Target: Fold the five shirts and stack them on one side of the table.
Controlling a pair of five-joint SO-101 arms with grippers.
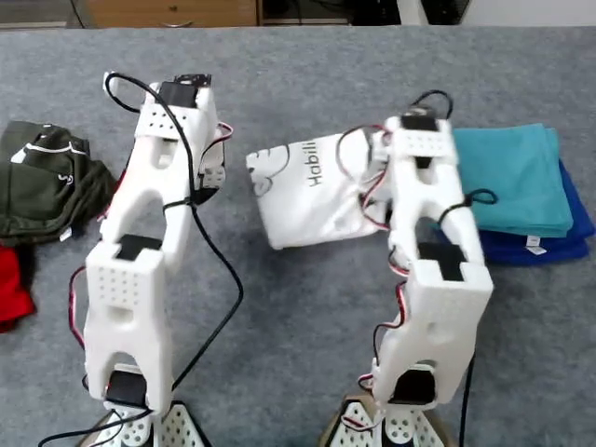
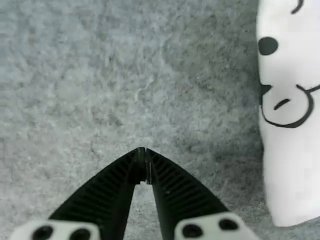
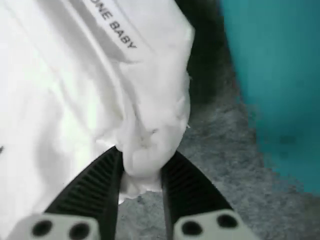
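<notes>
A folded white shirt (image 1: 307, 191) with black print lies mid-table. My right gripper (image 3: 142, 167) is shut on a bunched edge of the white shirt (image 3: 90, 85), beside the teal shirt (image 3: 272, 75). The teal shirt (image 1: 517, 177) lies folded on top of a blue shirt (image 1: 545, 244) at the table's right side. My left gripper (image 2: 144, 165) is shut with nothing in it, over bare grey felt just left of the white shirt (image 2: 290, 110). A crumpled dark green shirt (image 1: 47, 182) and a red shirt (image 1: 11, 284) lie at the left edge.
Grey felt (image 1: 298, 307) covers the table. Both white arms stretch from the near edge toward the middle, with black and red cables looping off them. Wooden furniture (image 1: 172, 11) stands beyond the far edge.
</notes>
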